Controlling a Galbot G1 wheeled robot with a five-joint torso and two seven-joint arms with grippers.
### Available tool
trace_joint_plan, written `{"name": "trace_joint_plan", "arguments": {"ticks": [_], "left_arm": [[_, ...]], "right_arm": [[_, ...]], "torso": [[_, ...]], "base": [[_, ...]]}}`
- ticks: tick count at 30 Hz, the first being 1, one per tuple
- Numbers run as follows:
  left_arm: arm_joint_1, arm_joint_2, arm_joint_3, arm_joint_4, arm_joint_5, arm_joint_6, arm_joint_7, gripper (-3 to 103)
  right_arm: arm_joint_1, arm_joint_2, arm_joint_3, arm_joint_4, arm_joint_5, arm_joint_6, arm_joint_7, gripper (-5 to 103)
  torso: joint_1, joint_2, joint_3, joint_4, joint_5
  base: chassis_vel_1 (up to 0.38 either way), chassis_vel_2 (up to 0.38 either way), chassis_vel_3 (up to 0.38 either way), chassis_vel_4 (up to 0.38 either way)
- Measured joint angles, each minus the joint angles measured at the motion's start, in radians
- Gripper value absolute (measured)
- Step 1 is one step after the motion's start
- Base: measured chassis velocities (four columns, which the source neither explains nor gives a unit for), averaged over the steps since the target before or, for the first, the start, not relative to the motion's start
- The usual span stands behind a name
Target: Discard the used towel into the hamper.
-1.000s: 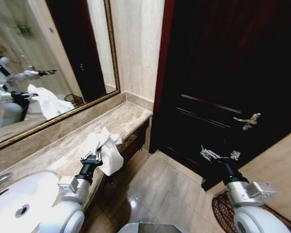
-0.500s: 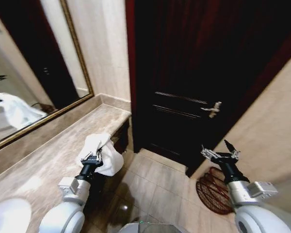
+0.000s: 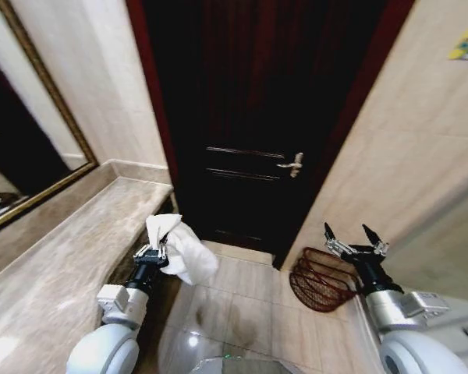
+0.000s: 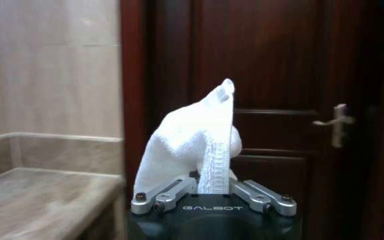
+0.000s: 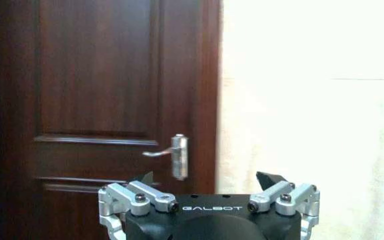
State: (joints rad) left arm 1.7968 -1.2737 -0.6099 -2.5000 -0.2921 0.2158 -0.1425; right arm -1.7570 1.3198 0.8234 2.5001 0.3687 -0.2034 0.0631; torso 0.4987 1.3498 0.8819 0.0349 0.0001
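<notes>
Beige marble tiles cover the walls of this bathroom, and a tall dark reddish-brown wooden door (image 3: 257,117) stands in the middle of the head view. At the far left, the corner of a gold-framed wall mirror (image 3: 39,101) hangs over a long beige marble counter (image 3: 70,249). The left gripper (image 3: 157,254) is raised near the outer edge of this counter, its arm reaching up from the lower left. Its fingers are pressed together on a crumpled white terry towel (image 3: 181,248), which bunches above the gripper and falls over to the right side of it. In the left wrist view the white towel (image 4: 195,142) rises straight out between the silver fingers (image 4: 158,195) of the left gripper (image 4: 213,192), in front of the door (image 4: 272,75). The floor of glossy beige tiles (image 3: 242,312) lies in front of the door. A silver lever handle (image 3: 292,164) sits on the right side of the door. To the right, on the floor just beside the wall, the small round dark reddish-brown slatted hamper (image 3: 320,279) looks tilted, its open mouth turned toward the robot. The right gripper (image 3: 355,241) hovers above the right edge of the hamper, its fingers spread apart and holding nothing. The right wrist view shows the right gripper (image 5: 209,187) before the door (image 5: 98,100) and the handle (image 5: 172,152).
</notes>
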Motion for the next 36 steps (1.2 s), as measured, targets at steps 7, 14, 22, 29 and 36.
{"name": "trace_joint_plan", "arguments": {"ticks": [7, 14, 22, 29, 36], "left_arm": [[-0.013, 0.005, 0.004, 0.000, -0.003, -0.015, 0.028, 3], [-0.015, 0.010, 0.006, 0.000, -0.002, -0.025, 0.044, 3], [-0.019, 0.014, 0.006, 0.000, -0.003, -0.026, 0.045, 3], [-0.023, 0.018, 0.006, 0.000, -0.005, -0.026, 0.045, 3], [-0.024, 0.016, 0.008, 0.000, -0.006, -0.028, 0.045, 3]], "right_arm": [[0.002, 0.015, -0.013, 0.000, -0.011, 0.000, 0.010, 100], [0.010, 0.029, -0.017, 0.000, -0.013, 0.003, 0.004, 100], [0.006, 0.035, -0.021, 0.000, -0.015, 0.006, 0.008, 100], [0.008, 0.036, -0.027, 0.000, -0.019, 0.007, 0.014, 100], [0.007, 0.038, -0.036, 0.000, -0.021, 0.007, 0.018, 100]], "torso": [[0.000, 0.000, 0.000, 0.0001, -0.0001], [0.000, 0.000, 0.000, 0.0000, -0.0002], [0.000, 0.000, 0.000, 0.0001, -0.0003], [0.000, 0.000, 0.000, 0.0001, -0.0002], [0.000, 0.000, 0.000, -0.0001, -0.0003]], "base": [[-0.116, -0.119, -0.120, -0.125], [-0.128, -0.127, -0.132, -0.141], [-0.188, -0.080, -0.057, -0.172], [-0.218, -0.024, -0.025, -0.236], [-0.162, -0.089, -0.081, -0.166]]}}
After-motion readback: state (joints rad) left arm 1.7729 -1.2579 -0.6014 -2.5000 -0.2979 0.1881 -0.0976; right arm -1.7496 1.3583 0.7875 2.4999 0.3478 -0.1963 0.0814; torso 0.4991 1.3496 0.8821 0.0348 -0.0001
